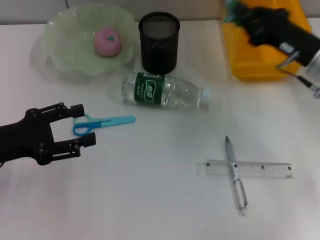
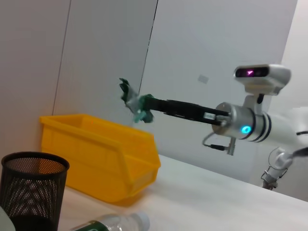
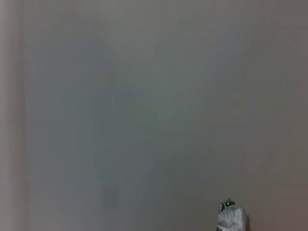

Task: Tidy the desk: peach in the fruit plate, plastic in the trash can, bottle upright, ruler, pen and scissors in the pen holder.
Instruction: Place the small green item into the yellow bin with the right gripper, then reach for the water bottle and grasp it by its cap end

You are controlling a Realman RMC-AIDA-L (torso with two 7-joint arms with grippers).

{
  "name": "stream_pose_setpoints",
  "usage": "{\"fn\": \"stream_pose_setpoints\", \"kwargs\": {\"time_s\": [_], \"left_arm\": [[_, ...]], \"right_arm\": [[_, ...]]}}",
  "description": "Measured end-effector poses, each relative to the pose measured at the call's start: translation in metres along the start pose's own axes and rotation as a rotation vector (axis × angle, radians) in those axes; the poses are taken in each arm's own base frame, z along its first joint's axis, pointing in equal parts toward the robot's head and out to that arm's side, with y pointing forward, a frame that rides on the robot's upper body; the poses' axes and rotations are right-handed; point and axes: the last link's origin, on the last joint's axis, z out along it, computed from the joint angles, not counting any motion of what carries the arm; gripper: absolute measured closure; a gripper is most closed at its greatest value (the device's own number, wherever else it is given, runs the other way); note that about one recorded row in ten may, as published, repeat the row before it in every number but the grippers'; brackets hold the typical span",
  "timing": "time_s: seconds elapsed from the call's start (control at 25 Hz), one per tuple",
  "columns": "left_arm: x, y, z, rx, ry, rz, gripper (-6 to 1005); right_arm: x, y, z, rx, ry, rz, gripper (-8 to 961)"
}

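My right gripper point(image 1: 241, 17) is shut on a crumpled green plastic piece point(image 1: 232, 11) and holds it above the yellow trash bin point(image 1: 250, 55). The left wrist view shows that gripper point(image 2: 140, 105), the plastic point(image 2: 130, 94) and the bin point(image 2: 96, 154). My left gripper point(image 1: 86, 125) is open, with its fingers well above the level of the blue scissors' point(image 1: 112, 121) handle. The pink peach point(image 1: 108, 41) lies in the green plate point(image 1: 60, 45). The clear bottle point(image 1: 165, 91) lies on its side. A pen point(image 1: 235, 175) lies across the clear ruler point(image 1: 265, 170).
The black mesh pen holder point(image 1: 159, 47) stands behind the bottle, next to the plate, and also shows in the left wrist view point(image 2: 31, 192). The bottle's cap end point(image 2: 113, 224) shows there too. The right wrist view shows mostly wall.
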Motion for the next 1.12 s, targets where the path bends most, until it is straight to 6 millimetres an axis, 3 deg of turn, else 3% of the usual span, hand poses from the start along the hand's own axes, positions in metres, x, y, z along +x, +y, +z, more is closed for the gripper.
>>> {"fn": "stream_pose_setpoints", "kwargs": {"time_s": [0.08, 0.56, 1.0, 1.12], "left_arm": [[0.001, -0.001, 0.001, -0.004, -0.001, 0.003, 213], [0.004, -0.002, 0.003, -0.019, -0.006, 0.011, 214], [0.004, -0.001, 0.004, -0.024, -0.004, 0.009, 215], [0.006, -0.001, 0.007, -0.029, 0.002, 0.014, 216]], "right_arm": [[0.005, -0.022, -0.011, 0.165, -0.028, 0.064, 929], [0.014, -0.044, -0.017, 0.319, 0.026, 0.096, 902], [0.007, -0.046, -0.017, 0.315, 0.001, 0.101, 482], [0.0, -0.043, -0.023, 0.276, -0.051, 0.143, 429]]}}
